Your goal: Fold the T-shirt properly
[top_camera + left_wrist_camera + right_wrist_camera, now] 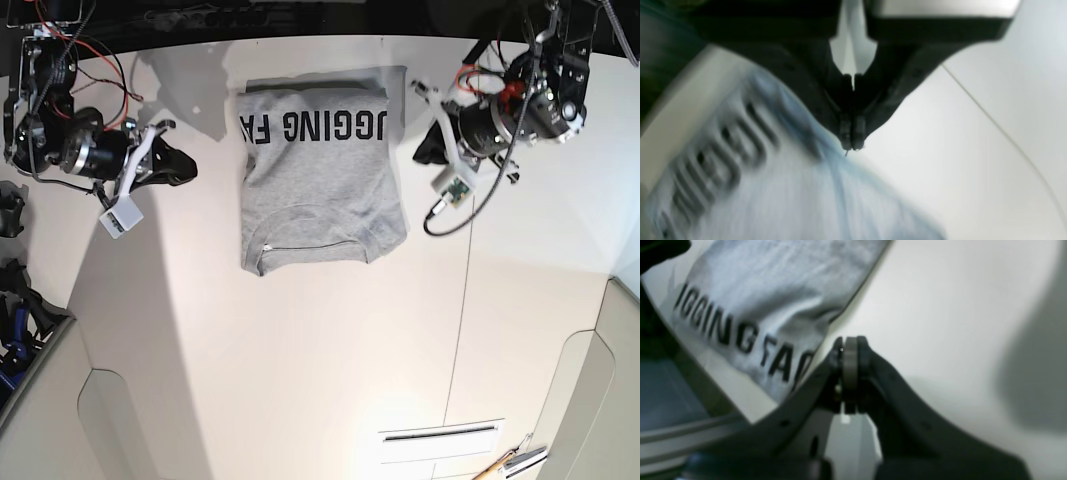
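- I see the T-shirt (pixel 318 175) lying folded on the white surface (pixel 320 350), between both sets of fingers.
- Left fingers (pixel 852 138) pressed together, empty, just beside the shirt's edge.
- Right fingers (pixel 850 350) closed on nothing, shirt near them.

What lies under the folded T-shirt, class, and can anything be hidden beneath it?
The T-shirt lies lettering up on the white table. Only tabletop shows around its edges. The cloth covers whatever is directly beneath, including its own tucked sleeves.
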Robot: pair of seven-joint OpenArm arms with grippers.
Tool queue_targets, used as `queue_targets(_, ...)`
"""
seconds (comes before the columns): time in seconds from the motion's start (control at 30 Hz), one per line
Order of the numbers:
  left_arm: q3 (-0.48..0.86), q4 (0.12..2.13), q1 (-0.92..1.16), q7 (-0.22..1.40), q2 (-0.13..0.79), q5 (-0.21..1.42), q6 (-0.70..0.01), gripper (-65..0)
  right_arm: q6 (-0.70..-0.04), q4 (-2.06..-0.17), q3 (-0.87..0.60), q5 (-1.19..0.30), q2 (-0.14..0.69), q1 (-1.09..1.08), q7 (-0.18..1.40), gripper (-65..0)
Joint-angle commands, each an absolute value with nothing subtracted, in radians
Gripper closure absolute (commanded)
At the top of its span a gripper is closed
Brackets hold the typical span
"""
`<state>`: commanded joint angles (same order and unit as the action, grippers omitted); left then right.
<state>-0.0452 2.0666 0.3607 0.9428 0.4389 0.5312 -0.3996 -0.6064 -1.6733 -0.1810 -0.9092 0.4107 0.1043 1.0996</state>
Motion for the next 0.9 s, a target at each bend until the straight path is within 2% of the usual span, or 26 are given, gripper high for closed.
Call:
queue_targets(0.23, 0.154, 2.179, 0.691, 0.939, 0.446, 0.542, -0.4, 0.0, -0.628, -1.675, -0.181, -1.026, 0.546, 0.307, 1.109, 0.0)
queue_targets(0.37, 0.158, 2.194, 0.908, 0.939, 0.442, 0.472, -0.398, 0.0, -0.636, -1.675, -0.181, -1.206, 0.62, 0.422, 1.222, 0.0)
queue_targets(0.4, 0.158, 2.194, 0.965, 0.928, 0.44, 0.432, -0.379, 0.0, -0.636, -1.675, -0.181, -1.237, 0.641, 0.452, 1.235, 0.0)
queue_targets(0.5, 0.156, 2.194, 1.107, 0.873, 0.414, 0.327, -0.371, 0.0, -0.636, -1.675, -0.181, -1.249, 0.696, 0.544, 1.235, 0.0)
queue_targets(0.57, 0.155, 2.187, 1.168, 0.871, 0.413, 0.302, -0.378, 0.0, -0.635, -1.674, -0.18, -1.249, 0.701, 0.596, 1.235, 0.0)
queue_targets(0.7, 0.155, 2.105, 1.217, 0.833, 0.419, 0.291, -0.468, 0.0, -0.632, -1.673, -0.166, -1.245, 0.695, 0.688, 1.229, 0.0)
queue_targets(0.9, 0.128, 1.8, 1.212, 0.661, 0.485, 0.3, -0.467, 0.0, -0.625, -1.597, -0.094, -1.126, 0.655, 0.729, 1.201, 0.0)
